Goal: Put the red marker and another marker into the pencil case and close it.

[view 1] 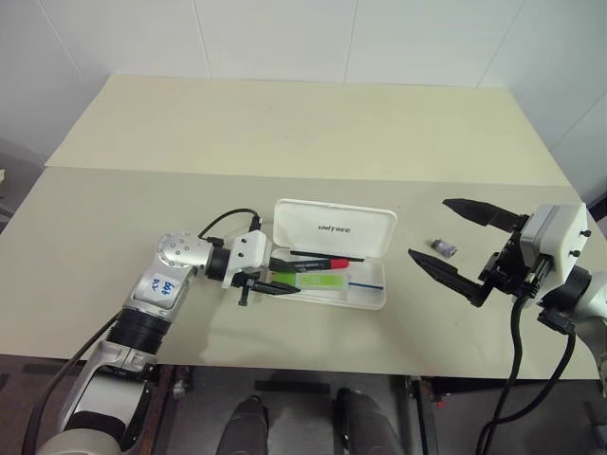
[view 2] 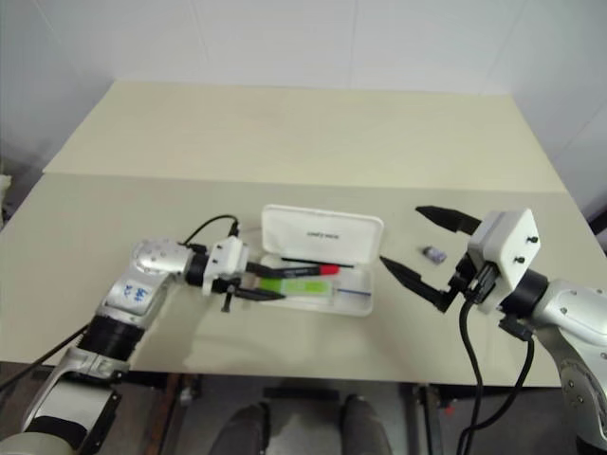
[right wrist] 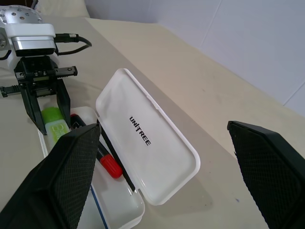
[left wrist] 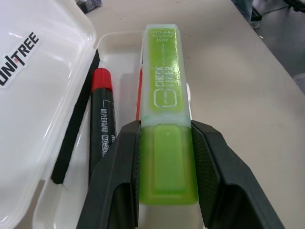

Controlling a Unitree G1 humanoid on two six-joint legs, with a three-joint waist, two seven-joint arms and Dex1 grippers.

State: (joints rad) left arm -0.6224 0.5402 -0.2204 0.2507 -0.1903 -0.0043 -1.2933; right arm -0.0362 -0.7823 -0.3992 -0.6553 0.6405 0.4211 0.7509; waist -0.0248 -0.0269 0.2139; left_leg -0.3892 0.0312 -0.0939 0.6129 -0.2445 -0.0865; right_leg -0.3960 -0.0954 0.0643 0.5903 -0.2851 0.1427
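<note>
The white pencil case lies open in the middle of the table, its lid [view 1: 332, 227] tipped back and its tray [view 1: 375, 296] towards me. Inside the tray rests the red marker [left wrist: 101, 119], along the hinge side. My left gripper [left wrist: 164, 126] is shut on the tail end of another marker, the light-green highlighter [left wrist: 164, 86]. The highlighter reaches lengthwise over the tray beside the red marker; whether it touches the bottom I cannot tell. My right gripper [view 1: 428, 227] hovers wide open to the right of the case, holding nothing.
A small dark grey object [view 1: 442, 248] lies on the table right of the case, between my right gripper's fingers as seen from above. The table's front edge [view 1: 303, 364] runs close below the case. A seam [view 1: 285, 173] crosses the tabletop behind it.
</note>
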